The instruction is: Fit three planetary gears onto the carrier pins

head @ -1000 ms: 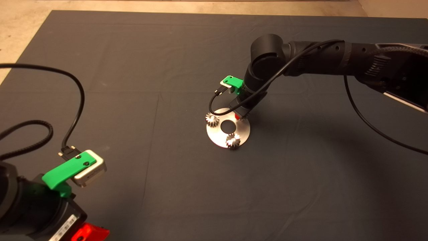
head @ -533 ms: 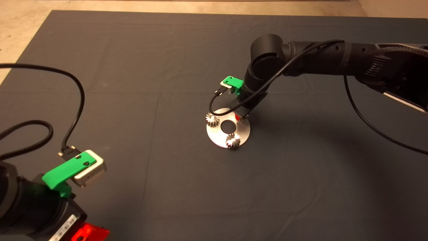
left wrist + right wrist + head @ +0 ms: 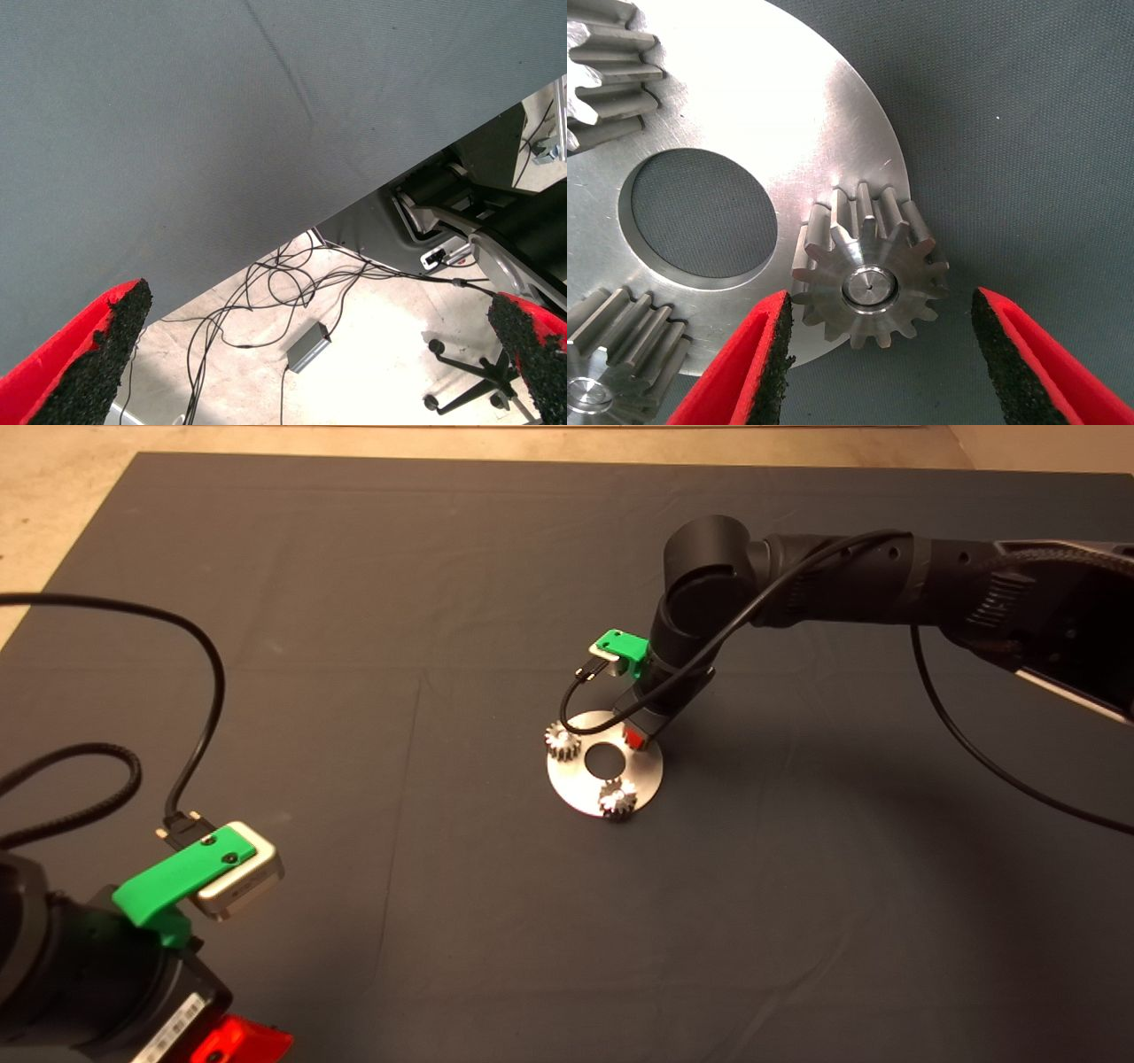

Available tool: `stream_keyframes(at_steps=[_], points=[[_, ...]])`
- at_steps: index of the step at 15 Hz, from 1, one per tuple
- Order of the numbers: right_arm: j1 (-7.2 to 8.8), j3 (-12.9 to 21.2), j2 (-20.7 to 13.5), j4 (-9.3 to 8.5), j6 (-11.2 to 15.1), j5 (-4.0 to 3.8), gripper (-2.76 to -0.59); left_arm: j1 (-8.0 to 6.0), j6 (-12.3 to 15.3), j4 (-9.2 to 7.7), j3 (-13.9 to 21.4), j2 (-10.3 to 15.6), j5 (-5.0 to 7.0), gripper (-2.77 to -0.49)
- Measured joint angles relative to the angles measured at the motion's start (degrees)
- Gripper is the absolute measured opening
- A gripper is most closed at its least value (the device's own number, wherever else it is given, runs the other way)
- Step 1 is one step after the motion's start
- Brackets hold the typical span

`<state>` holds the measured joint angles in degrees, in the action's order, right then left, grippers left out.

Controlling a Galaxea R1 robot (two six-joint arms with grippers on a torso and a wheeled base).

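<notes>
- Since 1 second ago, right gripper has lifted slightly off the disc.
- Its fingers are partly open, holding nothing; gear 3 sits on its pin between them, just below.
- All 3 gears look seated, so installation seems finished.
- Next: retreat straight up, clear of teeth.
- Left gripper waits, wide.

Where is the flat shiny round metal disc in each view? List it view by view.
Head view: the flat shiny round metal disc lies near the picture's middle.
Left wrist view: not in it.
Right wrist view: it lies under the three steel gears.
Shared landmark: its centre hole.
</notes>
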<state>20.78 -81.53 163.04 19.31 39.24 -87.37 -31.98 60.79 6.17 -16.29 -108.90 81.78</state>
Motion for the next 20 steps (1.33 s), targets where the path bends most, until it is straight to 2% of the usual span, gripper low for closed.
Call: stream_keyframes(at_steps=[2, 6, 7, 11, 12, 14, 17, 18, 20], points=[[0.02, 0.05, 0.0, -0.1, -0.29, -0.04, -1.75, 0.0, -0.2, 0.0, 0.0, 0.0, 0.0, -0.49], [0.65, 3.53, -0.74, -1.29, -0.41, -0.04, -1.75, 0.0, -0.43, 0.0, 0.0, -0.06, -0.05, -0.49], [1.32, 4.9, -1.4, -2.23, -0.4, 0.0, -1.75, 0.0, -0.44, -0.02, 0.0, -0.15, -0.09, -0.49], [4.94, 12.94, -6.17, -8.17, -0.2, -0.06, -1.75, 0.0, -0.46, -0.09, 0.0, -0.66, -0.25, -0.49], [5.58, 14.86, -7.74, -8.9, 0.15, 0.07, -1.75, 0.0, -0.46, -0.11, 0.0, -0.62, -0.33, -0.49], [6.41, 22.02, -12.02, -10.49, 3.09, -0.13, -1.75, 0.0, -0.44, -0.16, 0.0, -0.83, -0.31, -0.49], [6.86, 36.67, -18.37, -12.36, 9.01, -0.09, -1.75, 0.01, -0.43, -0.16, 0.17, -3.02, -0.38, -0.49], [6.85, 40.92, -20.48, -12.65, 11.39, -0.1, -1.75, 0.01, -0.43, -0.17, 0.24, -3.51, -0.33, -0.49], [6.75, 49.63, -24.91, -13.06, 18.08, -0.19, -1.75, 0.19, -0.4, -0.12, 0.28, -5.8, -0.27, -0.49]])
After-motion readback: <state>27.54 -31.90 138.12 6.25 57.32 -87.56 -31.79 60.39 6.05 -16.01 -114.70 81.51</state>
